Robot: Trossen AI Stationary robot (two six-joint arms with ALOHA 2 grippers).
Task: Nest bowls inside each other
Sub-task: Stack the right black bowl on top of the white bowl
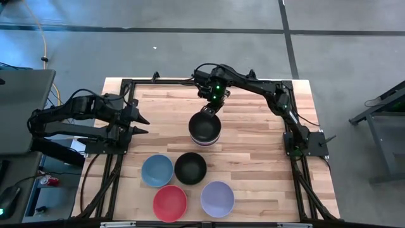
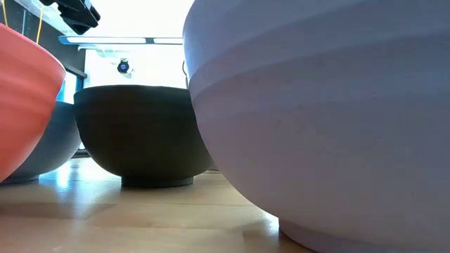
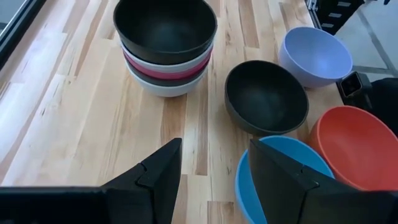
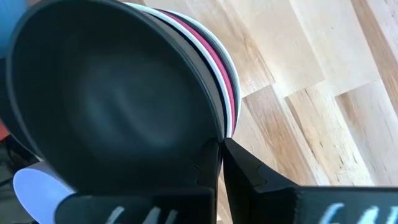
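Observation:
A stack of several nested bowls stands mid-table with a black bowl on top and white and magenta rims below it. My right gripper is at the stack's far rim, shut on the top bowl. Nearer the front edge, four loose bowls rest on their bases: blue, black, red and lavender. My left gripper is open at the table's left side, pointing toward the stack and touching nothing. My right gripper pinches the top black bowl's rim on the stack's far side, one finger inside the bowl and one outside. It comes from above, slanting in from the far side. The bowl sits nested in the stack beneath it.
In the low view the lavender bowl fills the near right, with the loose black bowl and the red bowl beside it. Bare wood lies between my left gripper and the stack. A black frame borders the table.

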